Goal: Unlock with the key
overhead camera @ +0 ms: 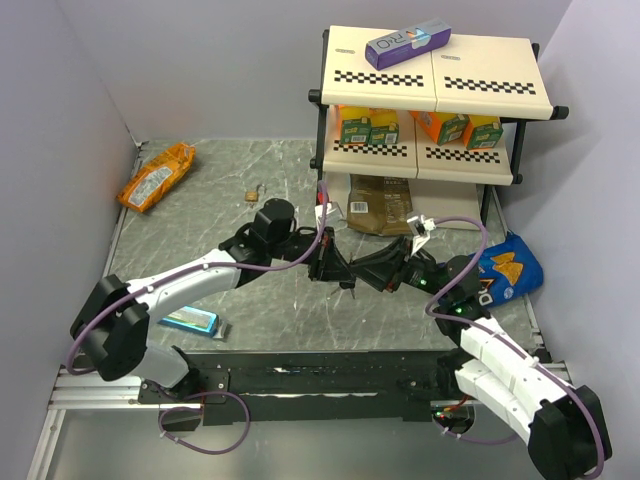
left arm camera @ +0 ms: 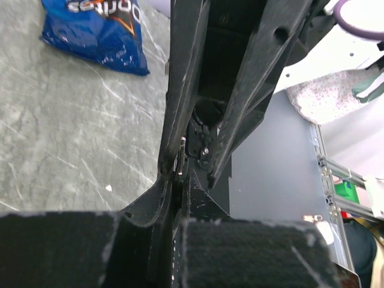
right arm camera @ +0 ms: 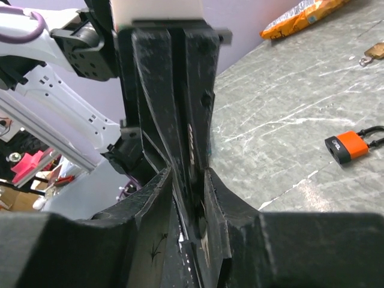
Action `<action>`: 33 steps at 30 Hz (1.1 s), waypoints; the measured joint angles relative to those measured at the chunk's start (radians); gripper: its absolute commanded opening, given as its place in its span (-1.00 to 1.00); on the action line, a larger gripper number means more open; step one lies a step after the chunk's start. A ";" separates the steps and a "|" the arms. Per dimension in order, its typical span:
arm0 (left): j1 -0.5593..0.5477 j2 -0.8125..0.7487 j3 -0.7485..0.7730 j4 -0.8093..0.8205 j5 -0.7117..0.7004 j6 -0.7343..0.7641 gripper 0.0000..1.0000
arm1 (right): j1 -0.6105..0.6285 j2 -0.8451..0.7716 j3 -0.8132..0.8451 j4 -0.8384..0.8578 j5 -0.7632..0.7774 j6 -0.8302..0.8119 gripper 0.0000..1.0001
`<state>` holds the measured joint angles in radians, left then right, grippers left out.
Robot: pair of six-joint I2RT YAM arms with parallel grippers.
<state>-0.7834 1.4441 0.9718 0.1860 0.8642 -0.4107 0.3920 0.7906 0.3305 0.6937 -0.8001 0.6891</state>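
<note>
My two grippers meet tip to tip above the middle of the table. The left gripper [overhead camera: 338, 268] [left arm camera: 177, 180] is shut on the key [overhead camera: 351, 287], of which only a silvery sliver [left arm camera: 182, 159] shows between the pads. The right gripper [overhead camera: 368, 275] [right arm camera: 189, 180] closes around the same spot from the other side, its jaws a little apart around the key and the left fingertips. The orange-red padlock [right arm camera: 348, 146] lies on the table beyond, clearly seen in the right wrist view only. The brass padlock [overhead camera: 255, 193] [right arm camera: 375, 51] lies farther back.
A two-level shelf [overhead camera: 430, 150] with boxes stands at the back right, a brown pouch [overhead camera: 380, 205] beneath it. A blue Doritos bag [overhead camera: 505, 268] [left arm camera: 99, 30] lies right, an orange snack bag [overhead camera: 157, 175] back left, and a blue packet [overhead camera: 190, 320] front left.
</note>
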 measured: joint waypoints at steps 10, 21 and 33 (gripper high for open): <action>0.000 -0.010 -0.013 0.036 -0.003 -0.021 -0.98 | 0.000 -0.008 -0.009 0.001 0.005 -0.003 -0.53; 0.006 -0.014 -0.024 0.056 0.024 -0.029 -0.98 | -0.004 0.005 -0.010 0.028 -0.008 0.008 -0.87; 0.008 -0.017 -0.033 0.057 0.017 -0.029 0.28 | -0.007 0.033 -0.010 0.049 -0.035 0.002 -1.00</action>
<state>-0.7757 1.4273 0.9390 0.2428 0.8814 -0.4397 0.3851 0.8238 0.3206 0.7425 -0.8349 0.6914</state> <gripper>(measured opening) 0.361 0.108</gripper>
